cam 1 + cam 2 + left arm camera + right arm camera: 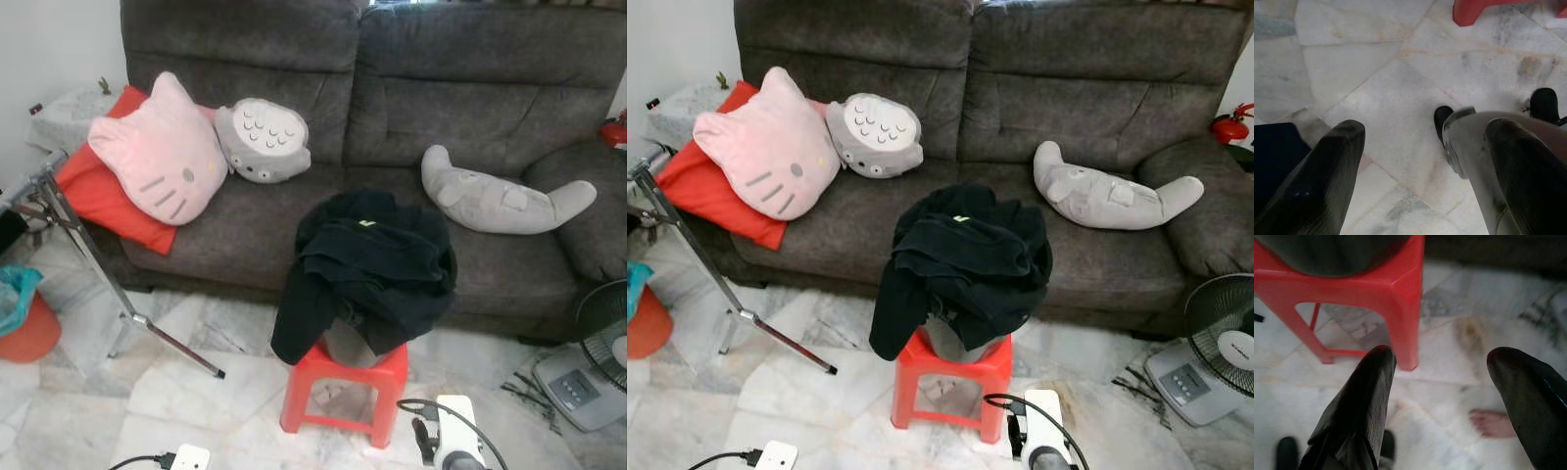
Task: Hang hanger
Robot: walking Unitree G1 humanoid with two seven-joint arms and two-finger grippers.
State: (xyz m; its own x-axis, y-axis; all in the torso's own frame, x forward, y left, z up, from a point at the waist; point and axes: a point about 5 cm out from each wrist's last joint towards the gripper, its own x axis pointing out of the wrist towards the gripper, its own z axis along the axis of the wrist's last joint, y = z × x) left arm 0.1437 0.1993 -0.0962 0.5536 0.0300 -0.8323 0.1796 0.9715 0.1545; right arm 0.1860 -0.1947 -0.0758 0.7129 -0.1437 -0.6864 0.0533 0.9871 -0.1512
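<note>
Right hand (1437, 377) splayed beside red stool (1376, 289)

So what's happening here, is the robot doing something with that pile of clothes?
Nothing is being handled yet. The robot faces a grey sofa with a black garment heaped on a red stool in front of it. Both arms hang low: the left gripper and the right gripper are open and empty above the marble floor, the right one close to the stool. I can't make out a hanger. A person's bare foot stands nearby.
</note>
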